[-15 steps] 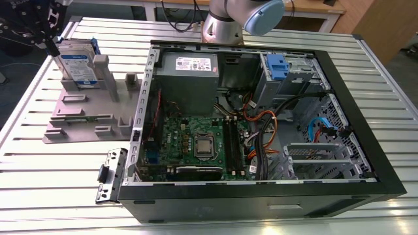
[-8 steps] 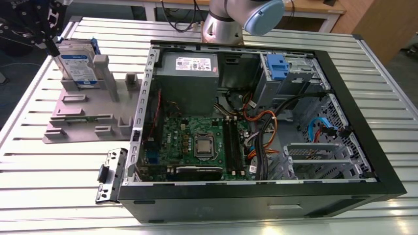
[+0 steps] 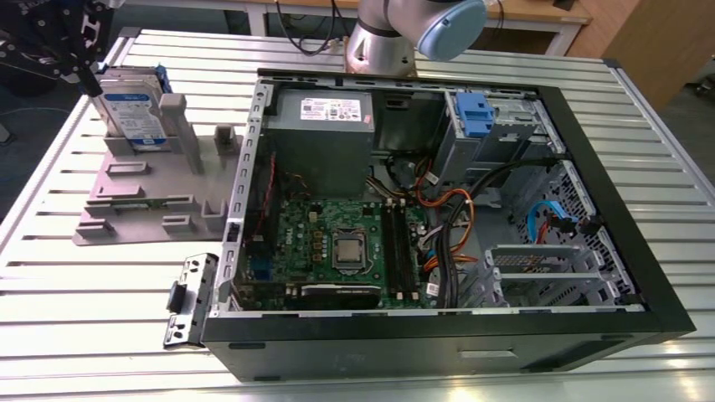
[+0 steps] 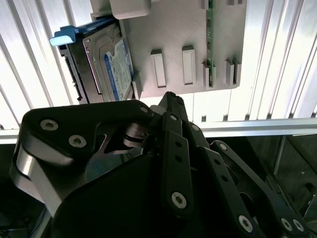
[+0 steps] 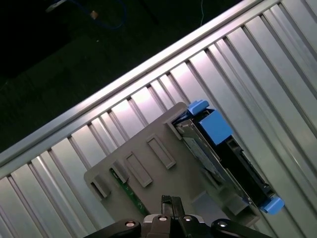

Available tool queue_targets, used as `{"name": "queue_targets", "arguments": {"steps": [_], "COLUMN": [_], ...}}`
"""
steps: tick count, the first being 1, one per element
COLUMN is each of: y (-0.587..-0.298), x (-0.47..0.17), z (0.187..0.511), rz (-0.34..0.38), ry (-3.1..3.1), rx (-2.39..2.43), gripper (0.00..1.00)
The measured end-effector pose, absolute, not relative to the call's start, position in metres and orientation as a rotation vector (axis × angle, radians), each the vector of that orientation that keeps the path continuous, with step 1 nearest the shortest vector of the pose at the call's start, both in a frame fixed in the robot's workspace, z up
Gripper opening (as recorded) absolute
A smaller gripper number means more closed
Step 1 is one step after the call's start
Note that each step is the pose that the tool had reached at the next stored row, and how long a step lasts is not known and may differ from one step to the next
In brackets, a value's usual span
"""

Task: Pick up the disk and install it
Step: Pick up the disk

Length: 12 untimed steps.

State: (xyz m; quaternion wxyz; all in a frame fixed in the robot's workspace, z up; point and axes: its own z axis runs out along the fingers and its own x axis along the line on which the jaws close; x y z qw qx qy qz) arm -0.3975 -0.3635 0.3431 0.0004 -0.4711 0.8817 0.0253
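Here the hand (image 3: 87,79), clenched on nothing, hovers over the tabletop (image 3: 67,276) at the exterior view's left. The disk (image 3: 129,113) stands on edge in the grey stand (image 3: 146,193), just beside the hand at about 4 o'clock and apart from it. Its long axis runs roughly 12 to 6. The open computer case (image 3: 625,209) lies toward 3 o'clock.
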Motion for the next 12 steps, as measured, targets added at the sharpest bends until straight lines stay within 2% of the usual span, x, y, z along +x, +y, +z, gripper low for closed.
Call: {"name": "queue_targets", "arguments": {"steps": [12], "y": [-0.3635], "x": [-0.3975], "z": [0.3431], "rz": [0.079], "ry": [2.752], "rx": [-1.513], "gripper": [0.10]}}
